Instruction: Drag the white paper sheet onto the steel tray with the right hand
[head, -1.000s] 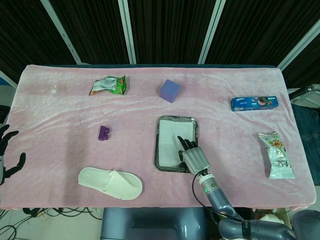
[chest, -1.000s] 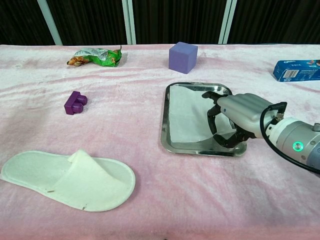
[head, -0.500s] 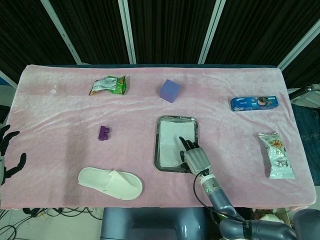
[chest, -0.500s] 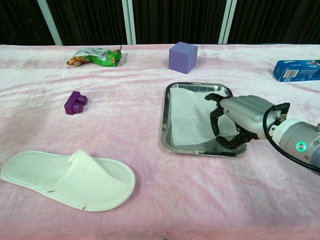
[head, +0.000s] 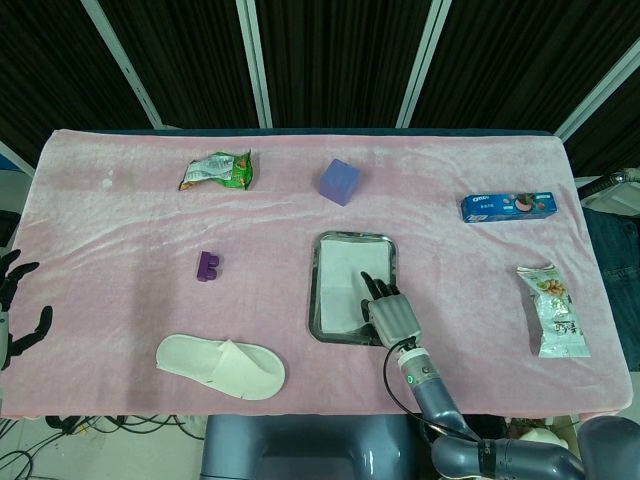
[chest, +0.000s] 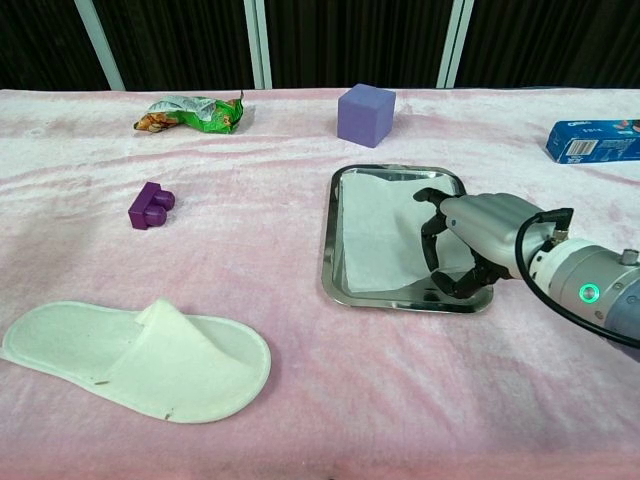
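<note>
The steel tray (head: 352, 236) (chest: 327, 250) sits on the pink cloth right of the table's middle. The white paper sheet (head: 340, 285) (chest: 372, 235) lies flat inside it, filling most of its floor. My right hand (head: 390, 314) (chest: 478, 238) is over the tray's near right corner, its dark fingers arched downward and apart near the sheet's right edge, with nothing held. Whether the fingertips touch the sheet I cannot tell. My left hand (head: 14, 300) hangs off the table's left edge with fingers spread, seen only in the head view.
A purple cube (head: 340, 181) (chest: 366, 114) stands behind the tray. A green snack bag (head: 217, 170), a purple brick (head: 207, 266) and a white slipper (head: 220, 365) lie to the left. A blue biscuit box (head: 508, 206) and a nut packet (head: 553, 310) lie at the right.
My right hand has drawn back slightly toward the tray's near right corner. The paper sheet stays in the tray. The left hand has not moved.
</note>
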